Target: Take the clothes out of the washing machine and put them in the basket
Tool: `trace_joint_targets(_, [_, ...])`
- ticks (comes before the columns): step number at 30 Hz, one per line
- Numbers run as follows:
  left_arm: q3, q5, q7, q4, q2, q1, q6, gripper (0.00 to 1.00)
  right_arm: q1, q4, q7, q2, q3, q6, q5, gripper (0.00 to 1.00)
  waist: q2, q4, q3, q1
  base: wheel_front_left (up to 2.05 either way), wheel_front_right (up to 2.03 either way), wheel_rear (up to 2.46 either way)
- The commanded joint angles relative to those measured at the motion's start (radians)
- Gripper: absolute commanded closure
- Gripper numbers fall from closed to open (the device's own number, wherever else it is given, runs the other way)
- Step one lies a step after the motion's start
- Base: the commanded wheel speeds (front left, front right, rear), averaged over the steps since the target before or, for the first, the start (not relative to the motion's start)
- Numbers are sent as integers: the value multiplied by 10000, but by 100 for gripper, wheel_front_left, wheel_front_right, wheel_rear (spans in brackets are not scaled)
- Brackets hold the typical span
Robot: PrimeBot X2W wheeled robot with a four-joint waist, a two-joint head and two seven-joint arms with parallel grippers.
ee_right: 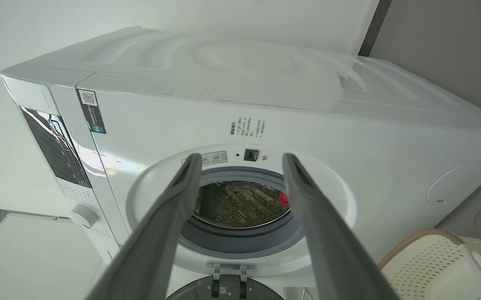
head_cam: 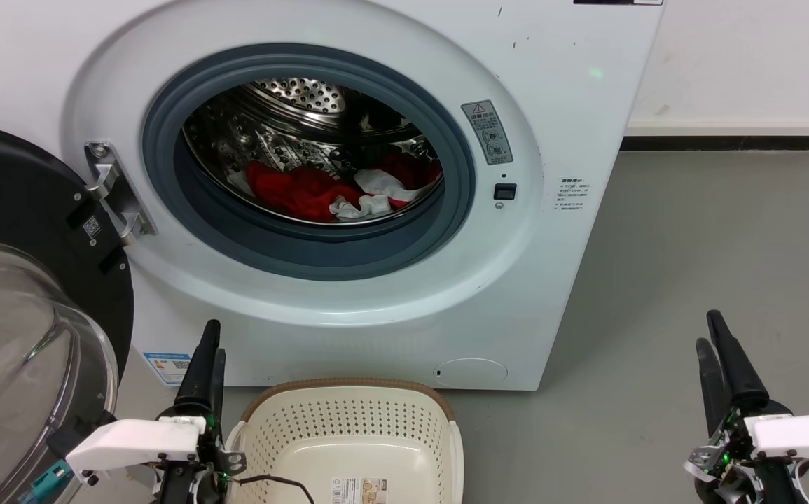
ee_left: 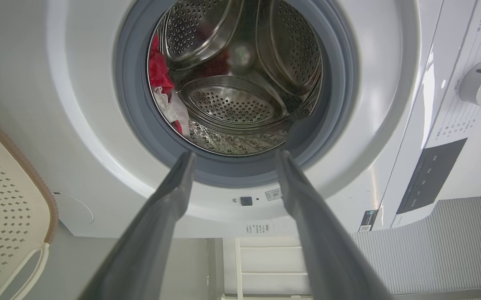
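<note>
The washing machine point(head_cam: 390, 329) stands with its door point(head_cam: 26, 182) swung wide to the left of the porthole, so the grey rubber rim point(head_cam: 166, 126) frames a free opening. Inside, the clothes point(head_cam: 299, 189) lie heaped on the bottom of the steel drum point(head_cam: 306, 94), red folds with white trim, close behind the lower lip of the rim. The basket point(head_cam: 348, 423) sits on the floor just in front of the washer's base, below the porthole; its cream bottom shows bare apart from a paper label point(head_cam: 358, 490). The left gripper point(head_cam: 213, 339) hangs low before the washer's front, between the open door and the basket's left edge, its fingers spread with nothing between them in the left wrist view. The right gripper point(head_cam: 708, 329) hovers over grey floor point(head_cam: 691, 245) off the washer's right corner, well apart from the basket, its fingers likewise parted and holding nothing.
</note>
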Motion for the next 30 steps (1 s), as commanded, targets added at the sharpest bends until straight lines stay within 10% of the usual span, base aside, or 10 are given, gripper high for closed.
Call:
trace_joint_targets(1, [-81, 487, -150, -322, 27, -339, -14, 0, -119, -370, -148, -6, 45, 2, -555, 0, 0, 12, -3, 0, 0, 0, 0])
trace_joint_targets(30, [-798, 6392, -1221, -982, 81, -502, -25, 0, 369, -1371, -1218, -1, 237, 3, -7115, 0, 0, 182, -31, 0, 0, 0, 0])
